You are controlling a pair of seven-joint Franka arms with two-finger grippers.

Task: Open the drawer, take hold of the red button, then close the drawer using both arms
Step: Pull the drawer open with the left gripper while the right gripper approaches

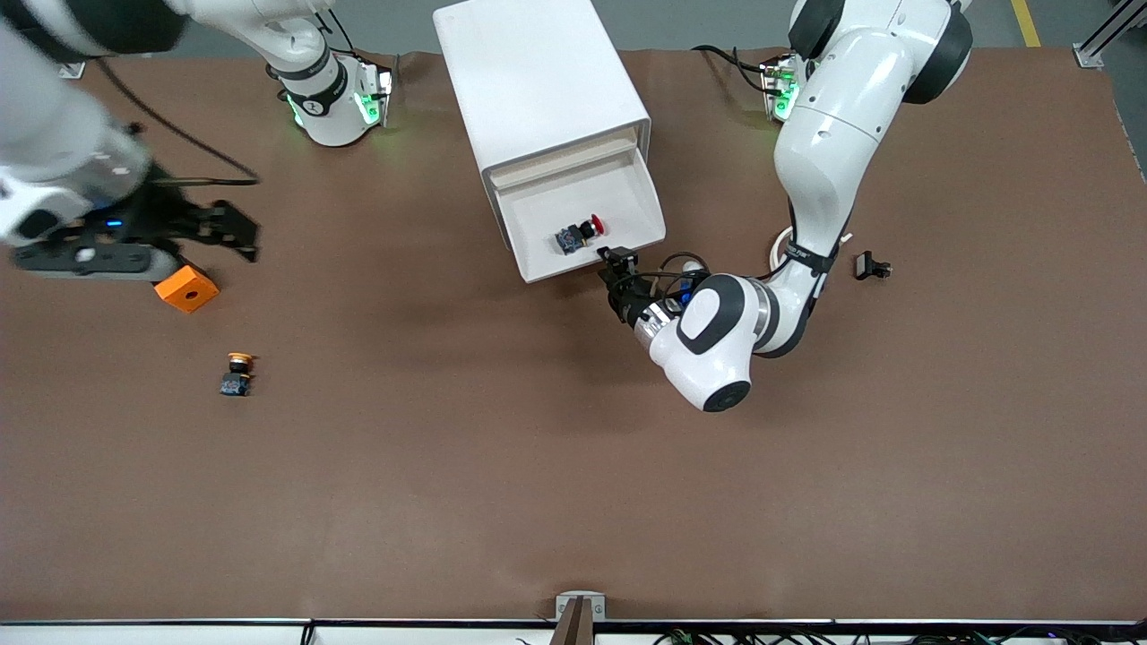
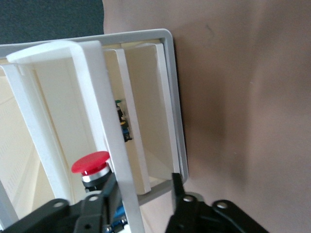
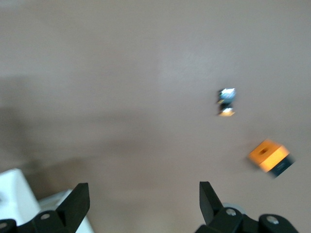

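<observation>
The red-capped button (image 1: 578,235) lies in the pulled-out drawer (image 1: 627,202) of the white cabinet (image 1: 538,81). The left gripper (image 1: 618,269) sits at the drawer's front edge, jaws parted astride the front lip. The drawer is open; next comes the grab. The right gripper (image 1: 219,228) hangs wide open over the orange cube (image 1: 186,289), and likely must reach in for the button

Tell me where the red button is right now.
The red button lies in the open drawer pulled out of the white cabinet, near the drawer's front edge, just beside the left claw.
</observation>
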